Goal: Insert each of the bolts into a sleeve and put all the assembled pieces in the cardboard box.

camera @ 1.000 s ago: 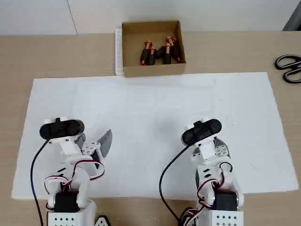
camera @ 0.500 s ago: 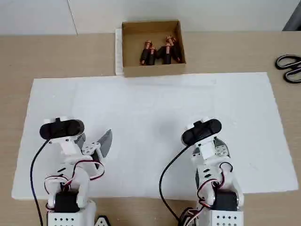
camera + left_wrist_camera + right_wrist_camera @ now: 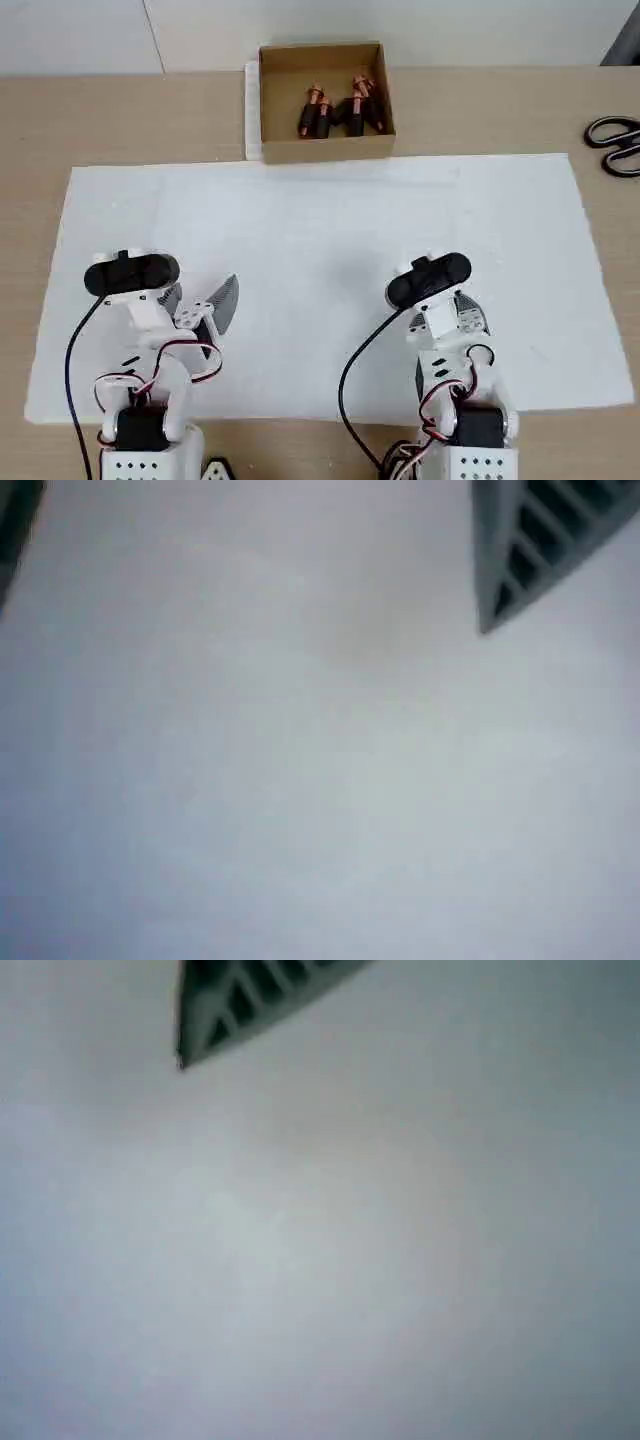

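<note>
The cardboard box [image 3: 325,150] stands at the far middle of the table. Several black sleeves with orange bolts in them [image 3: 340,110] lie inside it. Both arms sit folded at the near edge, far from the box. My left gripper [image 3: 203,292] is open over the white sheet [image 3: 320,240], its ribbed finger [image 3: 224,300] splayed out to the side with nothing between. That ribbed finger [image 3: 530,550] hangs over bare sheet in the left wrist view. My right gripper [image 3: 468,302] is open and empty, its finger [image 3: 240,1005] also above bare sheet.
Scissors [image 3: 614,142] lie on the wooden table [image 3: 120,110] at the far right edge. The white sheet covers the working area between the arms and the box.
</note>
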Available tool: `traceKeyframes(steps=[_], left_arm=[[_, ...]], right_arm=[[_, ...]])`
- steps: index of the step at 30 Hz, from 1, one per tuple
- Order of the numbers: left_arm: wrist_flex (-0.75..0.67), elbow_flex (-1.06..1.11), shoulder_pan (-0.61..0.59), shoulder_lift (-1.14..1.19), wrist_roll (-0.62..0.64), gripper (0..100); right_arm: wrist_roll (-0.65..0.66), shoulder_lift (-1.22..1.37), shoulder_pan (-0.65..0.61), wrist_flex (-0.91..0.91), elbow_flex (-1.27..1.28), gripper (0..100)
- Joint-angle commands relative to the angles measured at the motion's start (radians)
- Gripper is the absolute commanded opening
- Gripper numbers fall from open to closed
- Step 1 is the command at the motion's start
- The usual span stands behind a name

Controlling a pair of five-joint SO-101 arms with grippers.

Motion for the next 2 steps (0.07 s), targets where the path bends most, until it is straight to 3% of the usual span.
traceKeyframes(steps=[1, 2], left_arm=[[-0.023, -0.001, 0.000, -0.014, -0.005, 29], [-0.023, -0.001, 0.000, -0.014, -0.005, 29]], right_arm=[[0.008, -0.016, 0.008, 0.005, 0.008, 15.7], [0.008, -0.016, 0.008, 0.005, 0.008, 15.7]])
